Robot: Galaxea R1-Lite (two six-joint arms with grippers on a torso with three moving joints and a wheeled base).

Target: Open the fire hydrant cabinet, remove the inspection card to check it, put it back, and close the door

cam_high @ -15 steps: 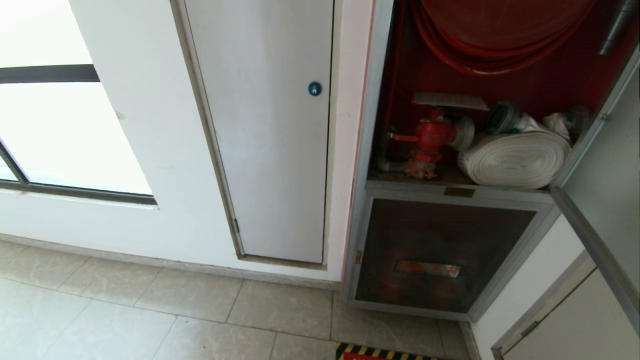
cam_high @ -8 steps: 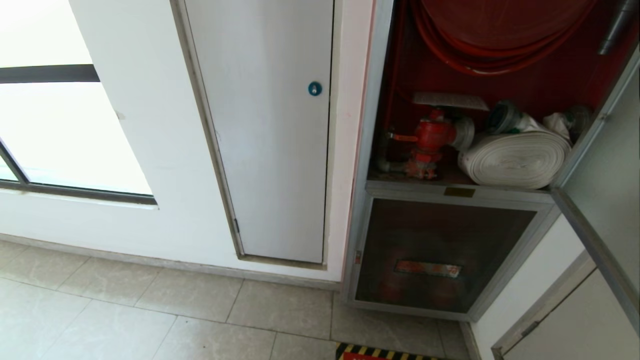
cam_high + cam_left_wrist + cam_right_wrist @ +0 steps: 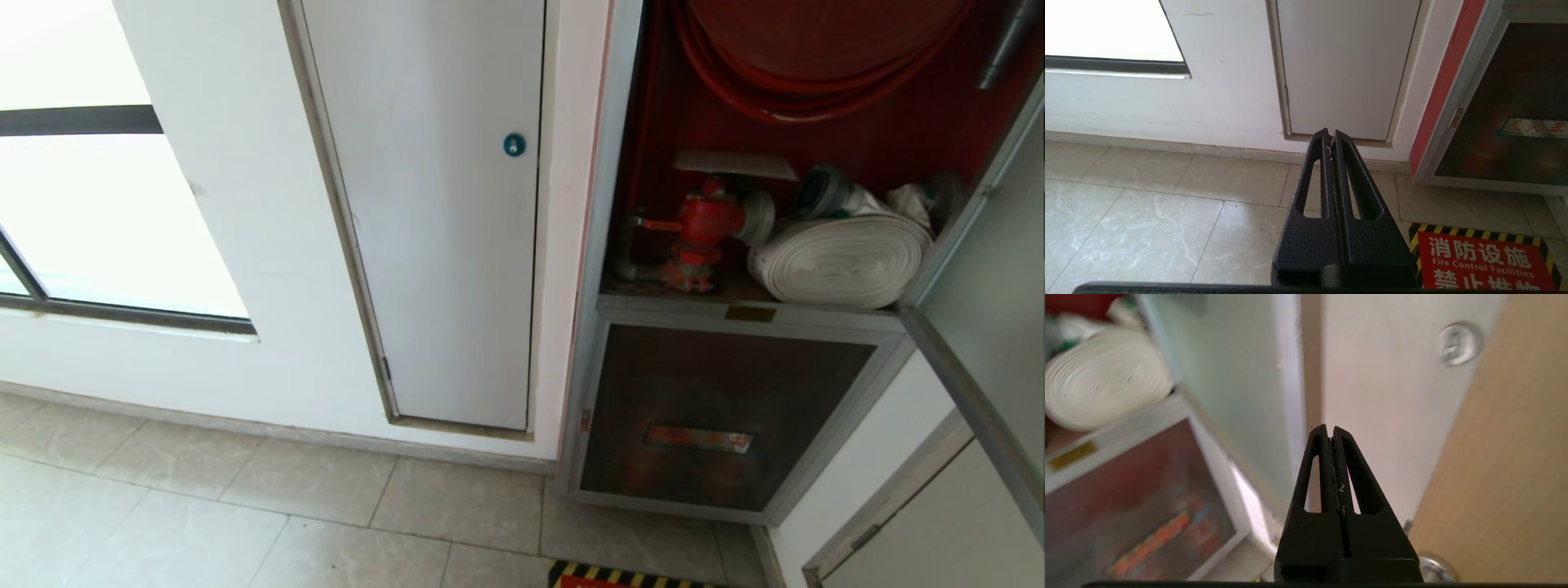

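Building corridor / public hallway, fire-safety corner.
Wall-recessed fire hydrant cabinet (image 3: 608,245), red inside, with hose reel (image 3: 816,57), red valve (image 3: 702,220) and rolled white hose (image 3: 841,257); tiled floor (image 3: 204,523), white wall panel with blue lock (image 3: 513,144), window (image 3: 98,204), "Fire Control Facilities" floor marking (image 3: 1482,261).

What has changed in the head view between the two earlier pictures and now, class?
Nothing visibly changed. The door stands open at the right, and the inspection card lies above the red valve inside the fire hydrant cabinet, beside the white rolled hose. Neither claw appears in the head view.
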